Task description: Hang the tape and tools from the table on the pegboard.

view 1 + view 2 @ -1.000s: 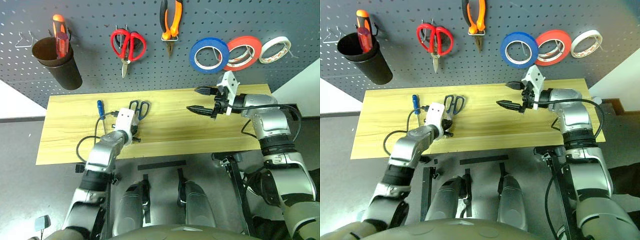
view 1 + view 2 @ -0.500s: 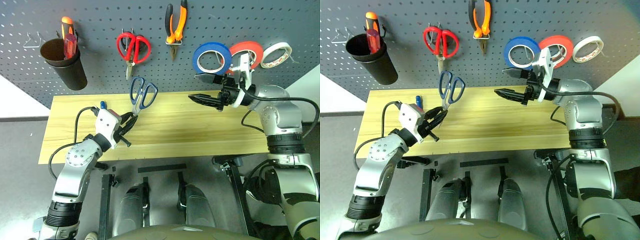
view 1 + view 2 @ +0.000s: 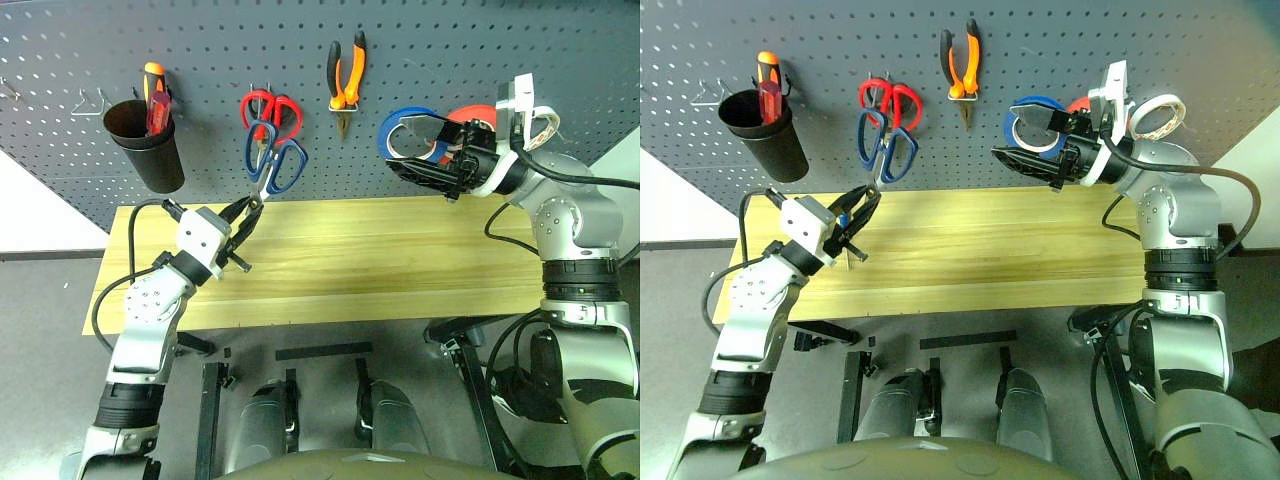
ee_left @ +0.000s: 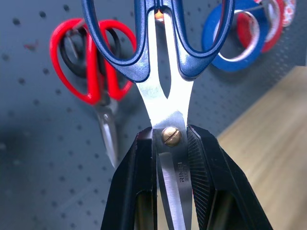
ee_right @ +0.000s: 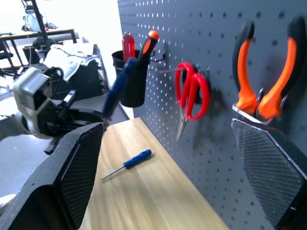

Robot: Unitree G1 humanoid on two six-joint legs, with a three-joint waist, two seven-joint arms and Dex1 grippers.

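- Our left end effector (image 3: pixel 245 207) clamped the dark-blue-handled steel scissors (image 3: pixel 270 167) at the pivot, handles up, before the dark grey perforated pegboard (image 3: pixel 230 60).
- Our right end effector (image 3: pixel 1025 140) gaped empty beside the blue tape ring (image 3: pixel 1021 125).
- Small blue-handled screwdriver (image 5: pixel 125 164) lay on the light wooden worktop (image 3: pixel 380 260).

Scissors (image 4: pixel 163 96): shiny steel blades, glossy blue plastic handles. Table (image 3: pixel 400 260): smooth light wood. Pegboard (image 3: pixel 500 40): matt grey.
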